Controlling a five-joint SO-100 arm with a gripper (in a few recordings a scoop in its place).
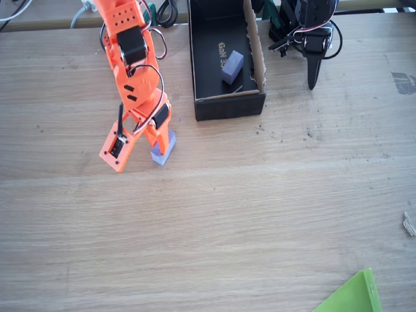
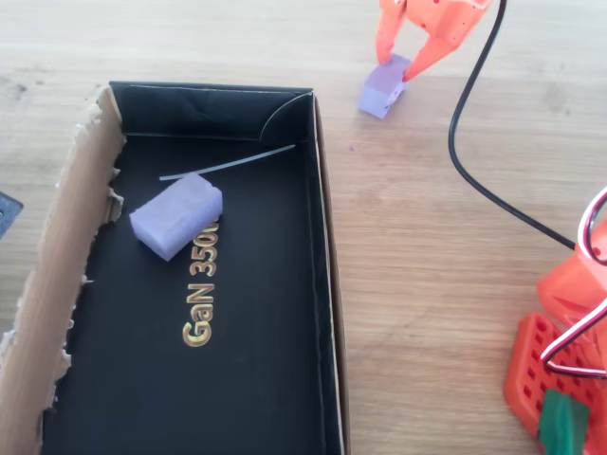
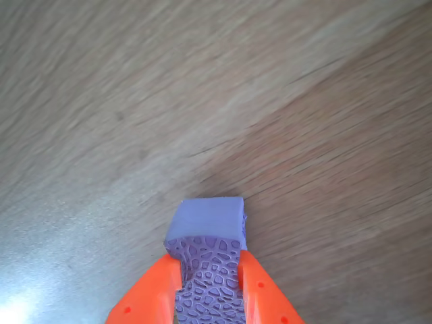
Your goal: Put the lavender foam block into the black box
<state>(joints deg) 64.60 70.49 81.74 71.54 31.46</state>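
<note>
A lavender foam block (image 1: 163, 149) (image 2: 382, 91) (image 3: 206, 221) sits at the table surface between the orange fingers (image 3: 156, 297), and whether it touches the wood I cannot tell. My orange gripper (image 1: 162, 144) (image 2: 398, 64) (image 3: 209, 262) is shut on it, left of the black box in the fixed view. The black box (image 1: 231, 107) (image 2: 322, 246) has one torn brown cardboard wall and gold lettering on its floor. Inside it lies another lavender foam block (image 1: 232, 67) (image 2: 176, 216).
A thin pale strip (image 2: 228, 163) lies in the box near its far wall. A black cable (image 2: 465, 161) curves over the wood beside the arm. A green sheet corner (image 1: 354, 298) pokes in at the bottom right of the fixed view.
</note>
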